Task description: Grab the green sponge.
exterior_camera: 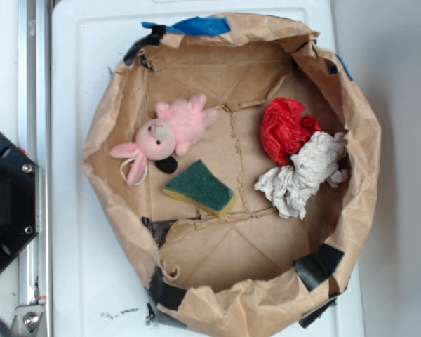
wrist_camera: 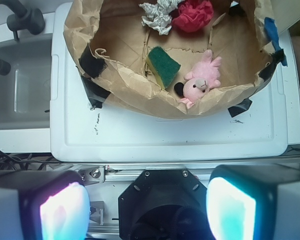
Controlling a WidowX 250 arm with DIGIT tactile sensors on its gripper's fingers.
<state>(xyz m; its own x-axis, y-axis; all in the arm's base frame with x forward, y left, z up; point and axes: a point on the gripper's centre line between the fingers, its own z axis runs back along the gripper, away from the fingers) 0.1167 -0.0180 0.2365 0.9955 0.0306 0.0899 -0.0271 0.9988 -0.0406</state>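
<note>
The green sponge [exterior_camera: 200,187] lay centre-frame in the paper-lined basket [exterior_camera: 351,133], just beside the pink bunny [exterior_camera: 165,137]; probably light and squashy, best pinched across its narrow sides, while the gripper [wrist_camera: 147,207] hung spread, empty

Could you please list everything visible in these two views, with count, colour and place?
green sponge: one, dark green top over yellow, on the bin floor near the middle, beside the bunny.
pink plush bunny: one, pink, left part of the bin in the exterior view.
red crumpled cloth: one, red, right part of the bin.
white crumpled cloth: one, off-white, just below the red one.
paper bin: one, brown, patched with black and blue tape, on the white surface.
white surface: one, white, under the bin.
sink: one, grey, wrist view, left.
end effector: one, fingers apart, far from the bin.
</note>
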